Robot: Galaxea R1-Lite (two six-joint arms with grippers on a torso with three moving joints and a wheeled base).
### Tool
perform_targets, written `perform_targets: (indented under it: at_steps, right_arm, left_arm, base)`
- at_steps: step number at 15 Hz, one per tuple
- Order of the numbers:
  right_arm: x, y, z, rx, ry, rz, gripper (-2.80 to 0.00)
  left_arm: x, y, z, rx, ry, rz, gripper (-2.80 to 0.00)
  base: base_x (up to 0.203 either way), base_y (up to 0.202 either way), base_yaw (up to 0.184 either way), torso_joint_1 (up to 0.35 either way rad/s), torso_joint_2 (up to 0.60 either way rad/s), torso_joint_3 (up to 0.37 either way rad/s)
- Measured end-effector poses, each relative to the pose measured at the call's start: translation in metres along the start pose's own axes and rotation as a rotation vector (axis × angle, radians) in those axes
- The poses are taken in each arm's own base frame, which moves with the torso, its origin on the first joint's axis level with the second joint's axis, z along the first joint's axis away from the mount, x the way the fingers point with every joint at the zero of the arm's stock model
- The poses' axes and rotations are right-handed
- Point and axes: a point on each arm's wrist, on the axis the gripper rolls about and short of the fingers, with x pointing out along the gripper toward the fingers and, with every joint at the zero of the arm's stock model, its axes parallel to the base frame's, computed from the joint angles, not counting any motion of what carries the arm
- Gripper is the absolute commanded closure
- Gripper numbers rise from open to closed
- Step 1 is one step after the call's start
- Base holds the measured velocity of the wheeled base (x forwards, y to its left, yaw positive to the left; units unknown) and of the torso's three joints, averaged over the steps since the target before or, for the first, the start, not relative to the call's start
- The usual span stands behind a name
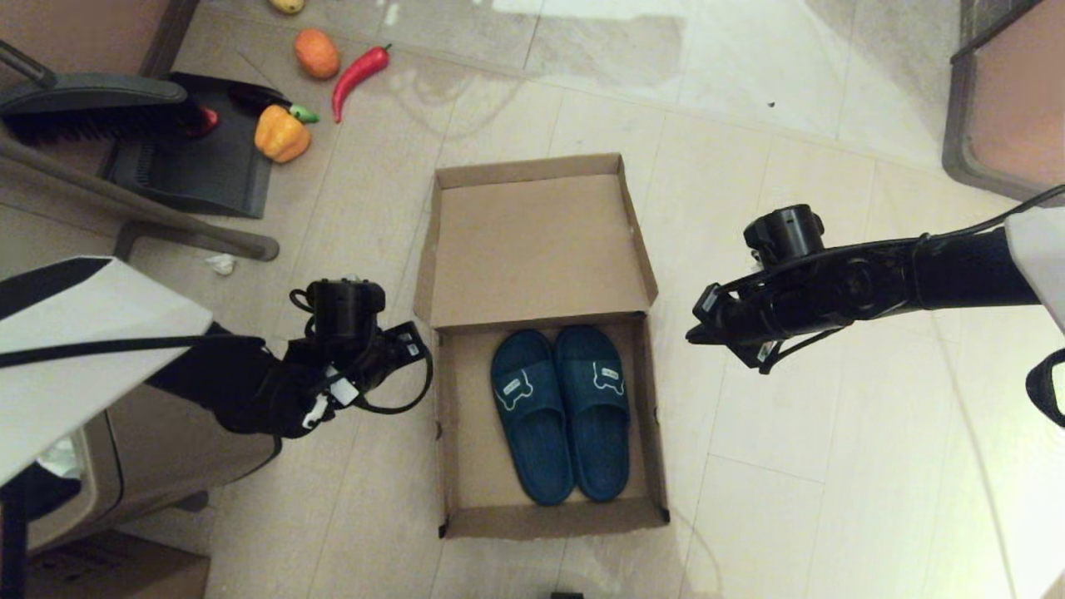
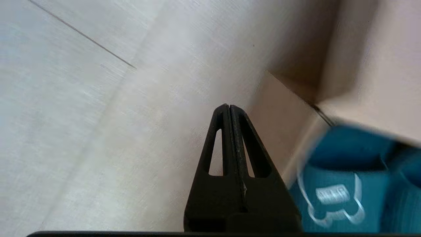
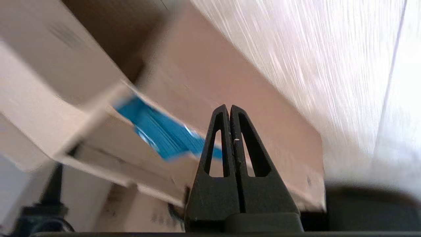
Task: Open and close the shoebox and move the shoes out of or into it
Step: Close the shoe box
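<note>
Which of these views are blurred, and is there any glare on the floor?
Head view: sharp on the shoes, pale glare on the floor at top. Left wrist view: shoebox smeared. Right wrist view: streaked blur everywhere except the right gripper.

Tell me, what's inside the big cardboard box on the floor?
Inside the open shoebox lie two blue shoes, side by side, straps up. Bare cardboard shows around them. Whatever is under the shoes is covered. Both tools, left and right, are outside the box, shut.

Matt cardboard shoebox (image 1: 541, 249); ribbed rubbery shoes (image 1: 562, 412).
</note>
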Motion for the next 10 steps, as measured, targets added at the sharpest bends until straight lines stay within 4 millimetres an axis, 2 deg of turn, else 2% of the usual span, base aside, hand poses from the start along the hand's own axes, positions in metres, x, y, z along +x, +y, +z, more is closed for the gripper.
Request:
perform_targets:
  at_steps: [2,5,7,10]
  right_arm:
    - [-0.002,0.007,0.021,0.006,-0.058,0.047,0.0]
    - [0.004,0.02,0.052,-0.013,-0.097,0.191,0.0]
    - [0.018,0.019,0.06,-0.043,-0.055,0.316,0.0]
    - [0.038,0.014,0.065,-0.062,-0.062,0.395,0.0]
  left_arm:
    - [0.003,0.001,0.018,-0.018,-0.047,-0.01,0.0]
    - [0.02,-0.001,0.06,-0.039,-0.156,-0.067,0.0]
    - [0.038,-0.009,0.076,-0.038,-0.189,-0.15,0.0]
    - [0.062,-0.016,0.089,-0.039,-0.238,-0.258,0.0]
  base:
    - [0.0,0.0,0.0,0.0,0.0,0.0]
    - [0.0,0.0,0.0,0.0,0.0,0.0]
    - [0.0,0.0,0.0,0.0,0.0,0.0]
    - [0.0,0.0,0.0,0.0,0.0,0.0]
